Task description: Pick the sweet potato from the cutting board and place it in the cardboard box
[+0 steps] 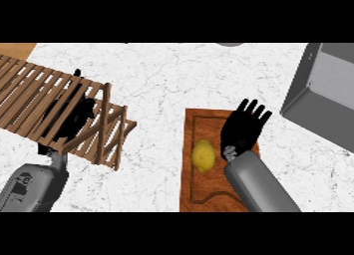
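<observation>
Right hand (239, 133), fingers spread, beside sweet potato (203, 155)

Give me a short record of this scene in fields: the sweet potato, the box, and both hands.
sweet potato: lying on the cutting board, unheld
right hand: open, fingers straight, over the board right of the potato
left hand: at the view's left, partly hidden by the wooden rack
box: grey, at the view's right, apart from the board
counter: white, marbled
</observation>
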Tool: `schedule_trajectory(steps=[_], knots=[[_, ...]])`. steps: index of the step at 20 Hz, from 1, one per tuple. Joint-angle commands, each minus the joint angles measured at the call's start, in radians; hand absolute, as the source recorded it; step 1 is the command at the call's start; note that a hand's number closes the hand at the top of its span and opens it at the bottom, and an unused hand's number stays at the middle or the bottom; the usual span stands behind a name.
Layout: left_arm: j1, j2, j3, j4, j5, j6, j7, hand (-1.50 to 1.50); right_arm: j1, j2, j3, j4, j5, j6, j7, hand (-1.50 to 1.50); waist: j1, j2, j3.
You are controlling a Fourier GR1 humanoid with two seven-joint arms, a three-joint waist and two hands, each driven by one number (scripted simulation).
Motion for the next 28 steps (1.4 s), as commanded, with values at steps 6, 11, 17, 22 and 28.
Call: schedule_trajectory(steps=[6, 11, 17, 22, 28], knots=[[0.128, -0.019, -0.01, 0.088, -0.044, 0.047, 0.022, 0.0, -0.034, 0.009, 0.065, 0.086, 0.018, -0.039, 0.074, 1.5, 0.022, 0.022, -0.025], [0.143, -0.03, 0.0, 0.128, -0.038, 0.027, -0.01, 0.0, -0.082, 0.009, 0.059, 0.097, 0.064, -0.031, 0.067, 1.5, 0.014, 0.025, -0.027], [0.144, -0.015, 0.029, 0.113, -0.032, 0.025, 0.015, 0.0, 0.021, -0.005, 0.023, -0.003, -0.071, -0.083, -0.244, 1.5, -0.024, 0.017, -0.025], [0.162, 0.004, 0.052, 0.072, -0.03, 0.037, 0.043, 0.0, 0.153, -0.093, 0.008, -0.164, -0.281, -0.045, -0.57, 1.5, -0.046, 0.01, -0.024], [0.207, -0.012, 0.048, 0.067, -0.044, 0.037, 0.007, 0.0, 0.212, -0.231, -0.01, -0.381, -0.344, -0.018, -0.709, 1.5, -0.052, 0.005, -0.027]])
